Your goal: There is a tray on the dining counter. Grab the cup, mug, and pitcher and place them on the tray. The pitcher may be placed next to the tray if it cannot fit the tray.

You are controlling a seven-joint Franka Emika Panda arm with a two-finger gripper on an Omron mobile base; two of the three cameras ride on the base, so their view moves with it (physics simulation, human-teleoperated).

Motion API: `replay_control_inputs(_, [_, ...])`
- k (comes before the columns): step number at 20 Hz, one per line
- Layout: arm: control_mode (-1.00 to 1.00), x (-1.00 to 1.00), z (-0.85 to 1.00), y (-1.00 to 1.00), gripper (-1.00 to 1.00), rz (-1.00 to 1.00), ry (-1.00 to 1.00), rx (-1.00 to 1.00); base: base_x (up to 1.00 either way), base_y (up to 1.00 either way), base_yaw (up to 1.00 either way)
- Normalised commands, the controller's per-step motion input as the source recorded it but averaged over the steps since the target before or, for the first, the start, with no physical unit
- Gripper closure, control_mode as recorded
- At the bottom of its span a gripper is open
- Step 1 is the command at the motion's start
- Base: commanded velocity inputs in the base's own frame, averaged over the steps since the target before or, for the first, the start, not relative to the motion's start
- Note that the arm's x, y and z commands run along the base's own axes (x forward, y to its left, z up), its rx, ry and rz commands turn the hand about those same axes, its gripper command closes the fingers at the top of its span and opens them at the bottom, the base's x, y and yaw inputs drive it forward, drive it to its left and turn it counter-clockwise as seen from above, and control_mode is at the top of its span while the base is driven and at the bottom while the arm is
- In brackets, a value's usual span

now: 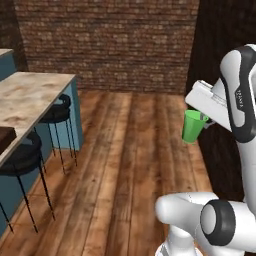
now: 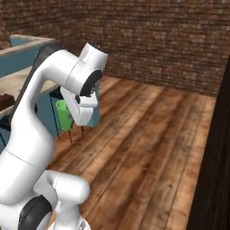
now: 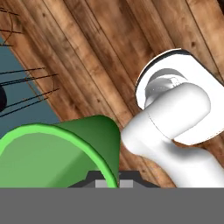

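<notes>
Green cup (image 1: 192,126) in hand (image 3: 108,179)

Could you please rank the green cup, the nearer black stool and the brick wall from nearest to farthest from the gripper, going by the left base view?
1. Green cup: held in the shut gripper, at right.
2. Nearer black stool: at left, beside the dining counter.
3. Brick wall: far back, beyond the wooden floor.

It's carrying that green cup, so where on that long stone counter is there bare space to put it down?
The gripper holds the cup over the wooden floor, away from the dining counter. The counter's marbled top looks bare from its far corner back towards the tray, whose dark corner shows at the left edge. Below the counter's edge it is crowded with black stools.
</notes>
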Motion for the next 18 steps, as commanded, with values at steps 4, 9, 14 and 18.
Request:
replay_control_inputs(4, [1.00,0.00,0.00,0.00,1.00,0.00,0.00,0.00,1.00,-0.16,0.18])
replay_control_inputs(9, [1.00,0.00,0.00,0.00,1.00,0.00,0.00,0.00,1.00,-0.15,0.48])
replay_control_inputs(14, [1.00,0.00,0.00,0.00,1.00,0.00,0.00,0.00,1.00,-0.13,0.62])
replay_control_inputs(18, [1.00,0.00,0.00,0.00,1.00,0.00,0.00,0.00,1.00,-0.14,0.64])
